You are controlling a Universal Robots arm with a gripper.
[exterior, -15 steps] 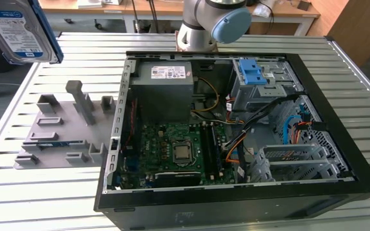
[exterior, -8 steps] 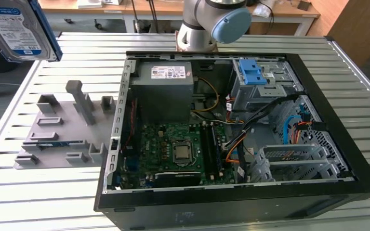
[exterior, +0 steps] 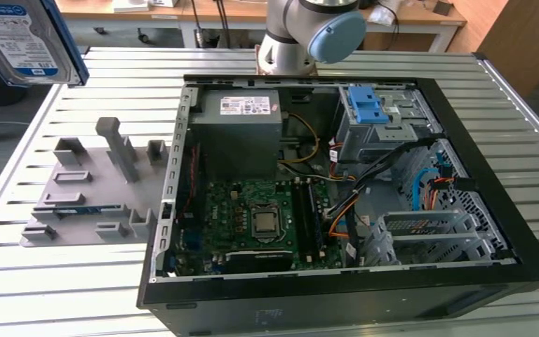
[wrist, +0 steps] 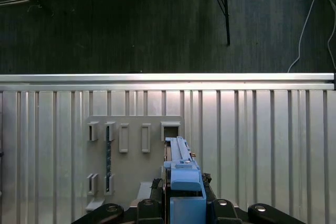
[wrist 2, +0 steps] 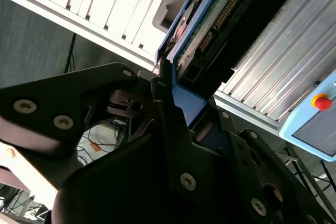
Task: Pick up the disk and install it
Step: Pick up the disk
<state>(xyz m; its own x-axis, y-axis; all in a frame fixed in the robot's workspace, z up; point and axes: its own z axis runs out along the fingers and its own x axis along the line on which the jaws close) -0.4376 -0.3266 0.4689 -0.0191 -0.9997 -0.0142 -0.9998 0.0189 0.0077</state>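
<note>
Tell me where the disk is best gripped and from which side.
Pinch the disk at its blue carrier end, across the two flat faces, coming edge-on, as the end effector seems to now; the thin, flat body gives parallel surfaces.

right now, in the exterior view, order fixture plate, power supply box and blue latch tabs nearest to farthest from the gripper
Gripper holds the disk at the exterior view's upper left.
1. fixture plate, on the table outside the case
2. power supply box, inside the case
3. blue latch tabs, farther to that view's right
</note>
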